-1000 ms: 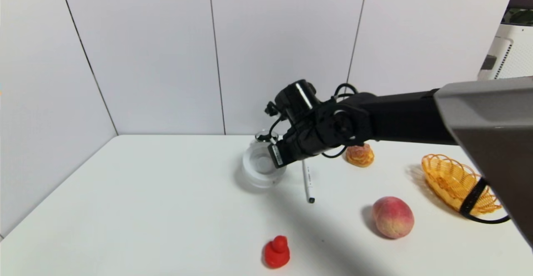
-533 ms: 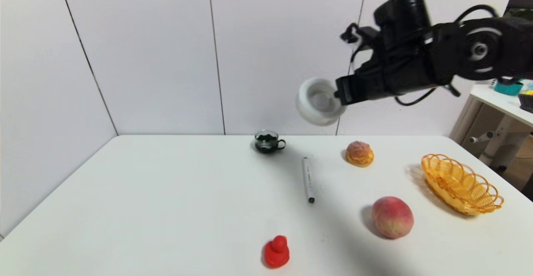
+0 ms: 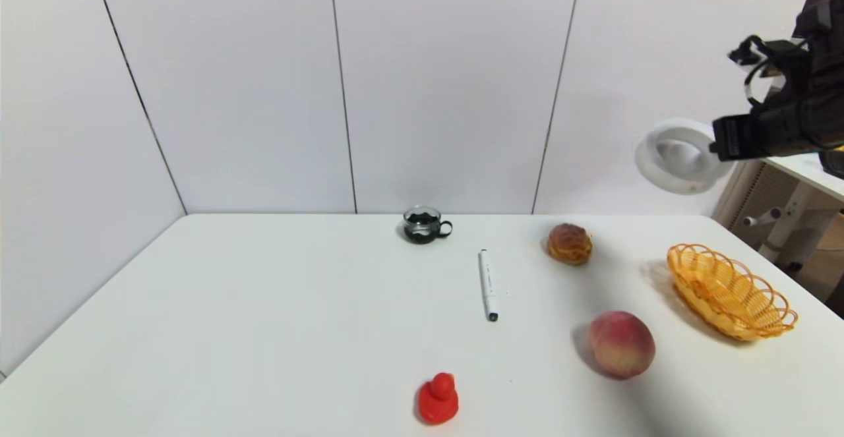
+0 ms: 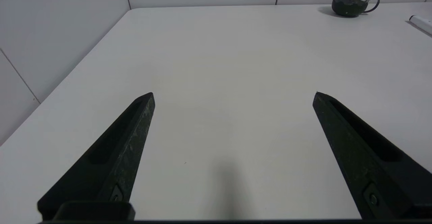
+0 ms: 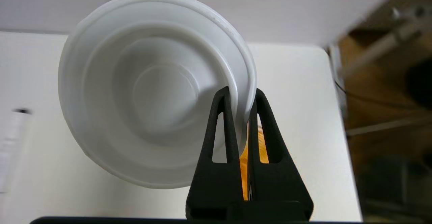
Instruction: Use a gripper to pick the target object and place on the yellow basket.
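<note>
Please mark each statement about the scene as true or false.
1. The right gripper holds the white round case by its rim. True.
2. The case already lies in the yellow basket. False: it is in the air.
3. The left gripper holds the marker. False: its jaws are open, with nothing between them.
4. The peach is outside the basket. True.
5. The glass cup has no handle. False: it has one.

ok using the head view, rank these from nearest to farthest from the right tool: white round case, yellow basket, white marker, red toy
1. white case, held in the right tool
2. yellow basket, right side
3. white marker, middle
4. red toy, near edge
</note>
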`<control>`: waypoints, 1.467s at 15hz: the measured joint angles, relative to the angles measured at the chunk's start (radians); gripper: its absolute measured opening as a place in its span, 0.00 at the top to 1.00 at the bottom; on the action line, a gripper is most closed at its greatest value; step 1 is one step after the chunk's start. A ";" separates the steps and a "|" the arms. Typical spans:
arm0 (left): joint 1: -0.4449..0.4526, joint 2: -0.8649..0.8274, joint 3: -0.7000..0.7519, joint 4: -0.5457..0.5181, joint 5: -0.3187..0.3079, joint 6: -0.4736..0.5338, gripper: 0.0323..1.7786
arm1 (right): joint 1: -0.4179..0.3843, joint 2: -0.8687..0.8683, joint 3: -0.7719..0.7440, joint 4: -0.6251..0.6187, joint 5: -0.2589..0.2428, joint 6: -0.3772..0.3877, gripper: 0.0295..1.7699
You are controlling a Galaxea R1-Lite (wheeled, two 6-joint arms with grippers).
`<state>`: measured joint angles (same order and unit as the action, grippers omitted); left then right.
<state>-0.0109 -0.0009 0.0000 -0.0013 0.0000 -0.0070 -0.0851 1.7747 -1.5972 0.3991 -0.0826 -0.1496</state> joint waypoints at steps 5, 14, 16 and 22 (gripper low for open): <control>0.000 0.000 0.000 0.000 0.000 0.000 0.05 | -0.175 0.051 0.133 -0.008 0.003 -0.080 0.95; 0.000 0.000 0.000 0.000 0.000 0.000 0.05 | -0.226 0.123 0.253 0.002 0.004 -0.123 0.95; 0.000 0.000 0.000 0.000 0.000 0.000 0.05 | -0.227 0.123 0.257 0.001 0.007 -0.133 0.86; 0.000 0.000 0.000 0.000 0.000 0.000 0.05 | -0.222 0.095 0.254 0.000 0.010 -0.132 0.42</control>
<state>-0.0109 -0.0009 0.0000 -0.0009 0.0000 -0.0072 -0.3068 1.8694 -1.3430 0.3996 -0.0721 -0.2813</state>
